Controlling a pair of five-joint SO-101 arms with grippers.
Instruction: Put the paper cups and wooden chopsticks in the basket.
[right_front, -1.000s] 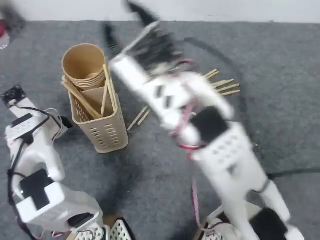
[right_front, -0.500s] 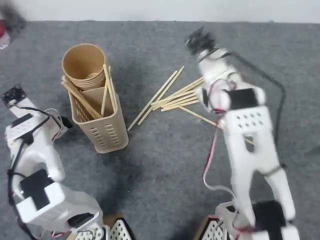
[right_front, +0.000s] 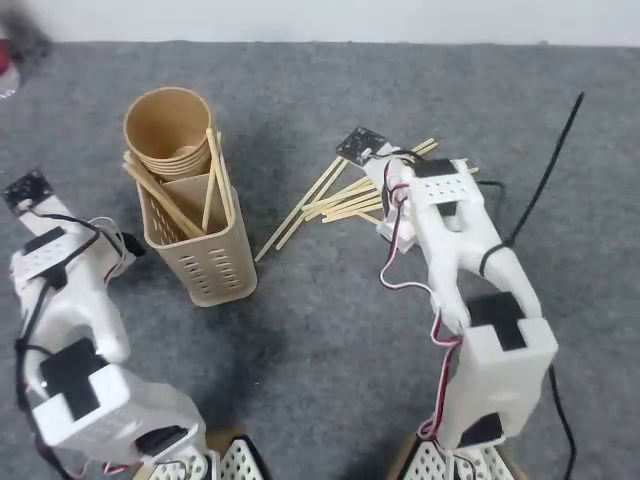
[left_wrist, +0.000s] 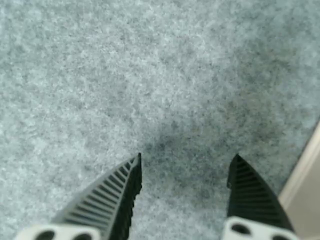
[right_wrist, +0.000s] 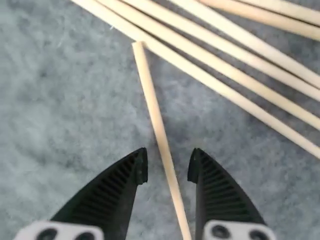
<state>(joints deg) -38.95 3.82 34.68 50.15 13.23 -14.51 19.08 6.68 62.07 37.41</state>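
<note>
**Item 1. Basket** (right_front: 205, 255). Stands upright on the grey carpet (right_front: 330, 340), at about 10 o'clock from the middle of the high view. It is the goal container and is already partly filled.

**Item 2. Paper cups** (right_front: 165, 125). Nested in one stack in the basket's far end, mouths up. Stacking them leaves the near end free for sticks, so this part of the task looks done.

**Item 3. Stowed chopsticks** (right_front: 160, 203). Several lean across the basket's open top beside the cups, propped on the rim because they are longer than the basket is deep.

**Item 4. Loose chopsticks** (right_front: 330, 198). A fanned heap lying flat on the carpet at about 1 o'clock, reaching almost to the basket. These remain to be moved.

**Item 5. Right gripper** (right_wrist: 167, 165). Points down at the heap's edge. Its jaws are closing and straddle a single chopstick (right_wrist: 152, 105) that lies apart from the parallel ones. Going by the pose, this stray stick is the one to be taken, since it can be pinched without dragging its neighbours. No squeeze is on it yet.

**Item 6. Left gripper** (left_wrist: 185, 167). Parked at about 8 o'clock, just beside the basket. Its jaws are spread over bare carpet and grasp nothing. A pale edge (left_wrist: 306, 172) in its wrist view may be the basket wall, but too little of it shows to be sure.
</note>
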